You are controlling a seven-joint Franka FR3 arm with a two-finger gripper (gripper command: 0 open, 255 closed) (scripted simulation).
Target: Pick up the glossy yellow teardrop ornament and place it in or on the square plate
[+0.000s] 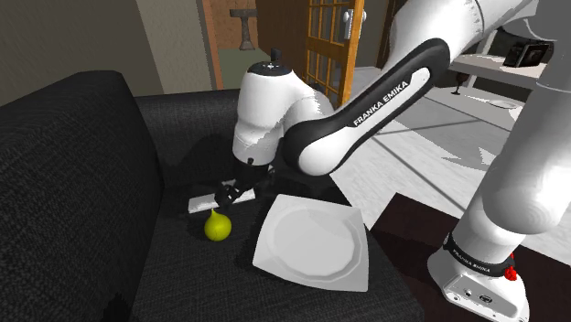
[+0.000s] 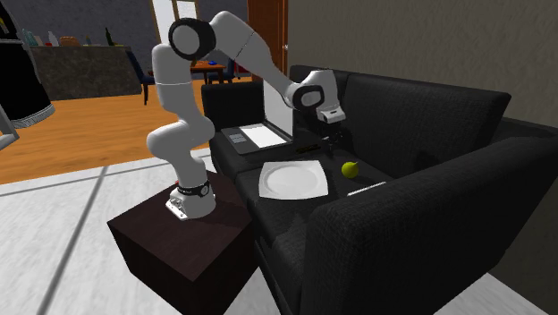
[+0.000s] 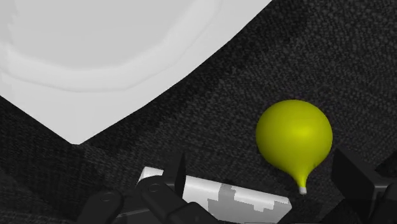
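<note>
The pincer (image 3: 262, 170) stood wide open, low over the black sofa seat (image 3: 210, 133). Just ahead of it lay the yellow teardrop ornament (image 3: 294, 137), untouched. Bare seat separated it from the white square plate (image 3: 95, 57) edge. The arm (image 1: 366, 119) lettering read "FRANKA EMIKA".

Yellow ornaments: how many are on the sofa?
1. The yellow ornament lies on the black sofa seat, beside the white square plate but not touching it. The arm may hide others.
</note>
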